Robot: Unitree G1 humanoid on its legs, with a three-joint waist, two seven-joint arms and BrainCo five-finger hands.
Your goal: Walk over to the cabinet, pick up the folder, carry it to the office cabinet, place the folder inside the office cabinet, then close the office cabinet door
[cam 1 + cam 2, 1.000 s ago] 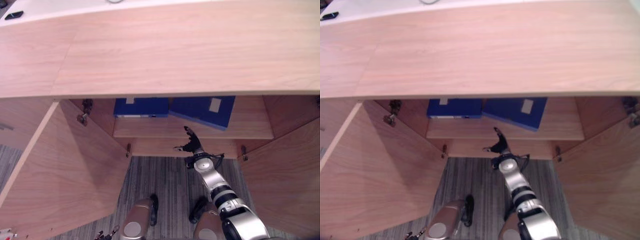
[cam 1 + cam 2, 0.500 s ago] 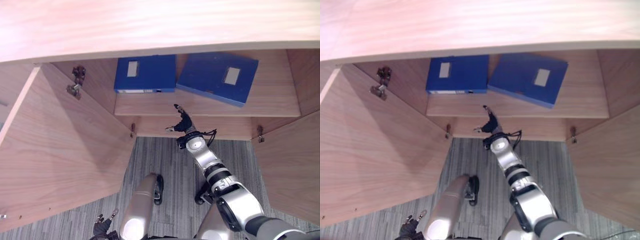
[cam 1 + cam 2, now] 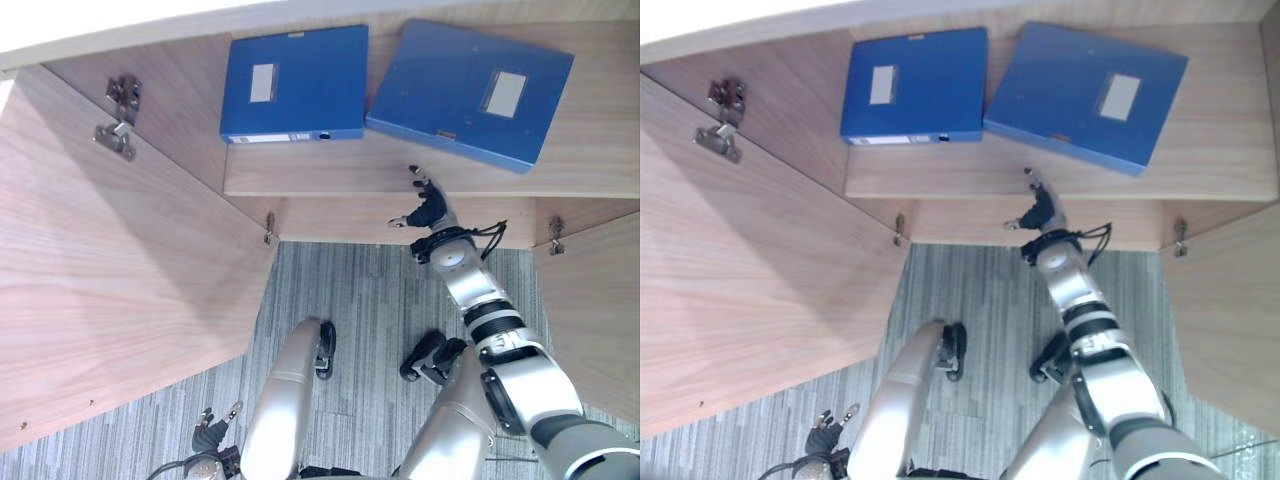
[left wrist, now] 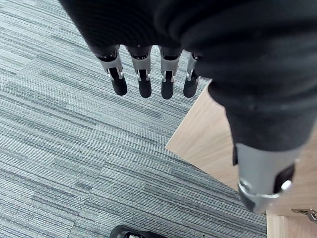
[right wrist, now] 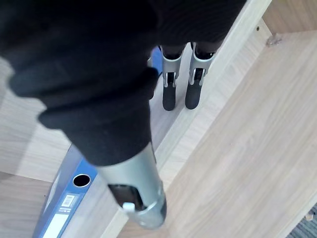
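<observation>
A: Entry one, right hand (image 3: pixel 428 208)?
B: Fingers straight, empty, at the shelf (image 3: pixel 400 178) edge. Angled folder (image 3: pixel 470 90) at its one o'clock, flat on the shelf; second folder (image 3: pixel 293 82) at eleven.
A: Outstanding?
B: Placement apparently done; door (image 3: pixel 120 250) open, closing not yet done. Left hand (image 4: pixel 143 79) slack, low.

Blue left folder (image 3: pixel 293 82) flat on cabinet shelf (image 3: pixel 320 168), squared; right folder (image 3: pixel 468 90) just beside, skewed; left door (image 3: pixel 110 270) wide open.
</observation>
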